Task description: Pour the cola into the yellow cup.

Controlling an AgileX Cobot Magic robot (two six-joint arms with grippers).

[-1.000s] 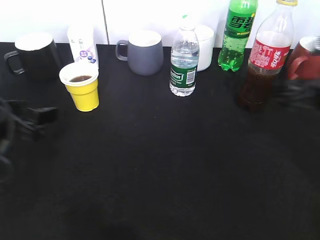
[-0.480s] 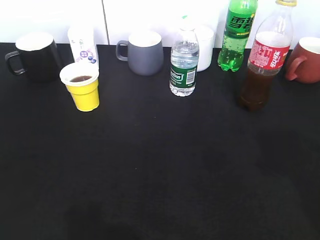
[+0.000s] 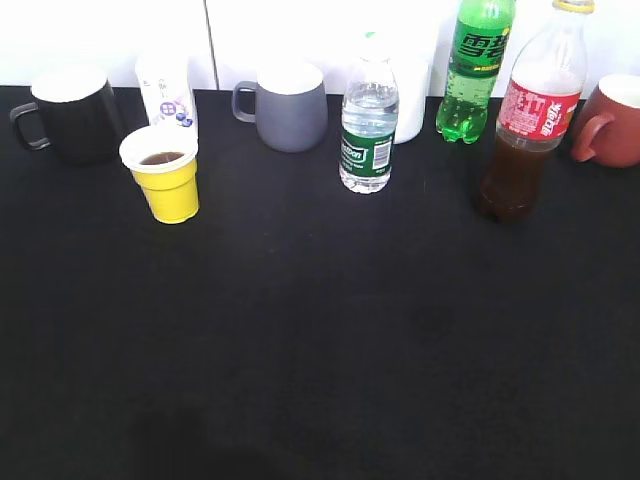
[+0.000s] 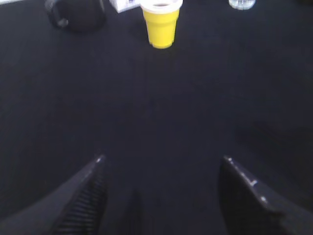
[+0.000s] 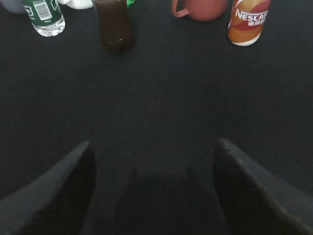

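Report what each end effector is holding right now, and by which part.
Nothing is held. The left end effector and right end effector are both open over bare table, away from the cola bottle.

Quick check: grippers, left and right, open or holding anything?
Left gripper: open, holding nothing, well back from the yellow cup.
Right gripper: open, holding nothing, short of the cola.

Bright blown-out white wall [image 3: 300,40], dim soft wrist views, blurred near left pincer [image 4: 164,161]

Likely a lab test bench: black-clothed table [image 3: 320,340] against a plain white wall [image 3: 110,40].
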